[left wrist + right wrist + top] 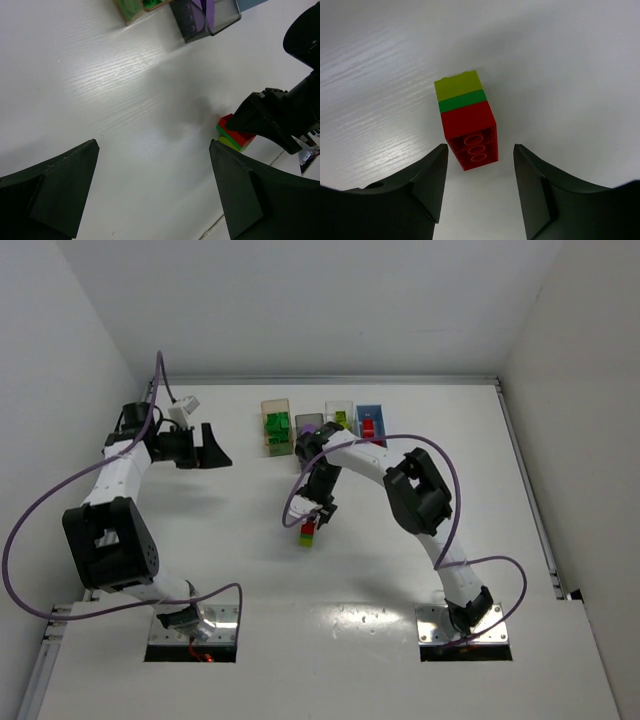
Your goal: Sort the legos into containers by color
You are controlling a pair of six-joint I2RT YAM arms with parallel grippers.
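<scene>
A stack of stuck legos [466, 118], red, dark green and lime, lies on its side on the white table; it also shows in the top view [308, 531] and the left wrist view [234, 136]. My right gripper [480, 156] is open just above it, fingers either side of the red end, not touching. My left gripper [152, 145] is open and empty at the far left [214, 448]. Four bins stand at the back: tan-orange [275, 427] with green bricks, smoky grey [308, 426] with purple, clear whitish [341, 414] with lime, light blue [371, 424] with red.
White walls close in the left, back and right of the table. The right arm [420, 490] arcs over the table in front of the bins. The grey bin [207, 17] and tan bin [131, 9] show at the top of the left wrist view.
</scene>
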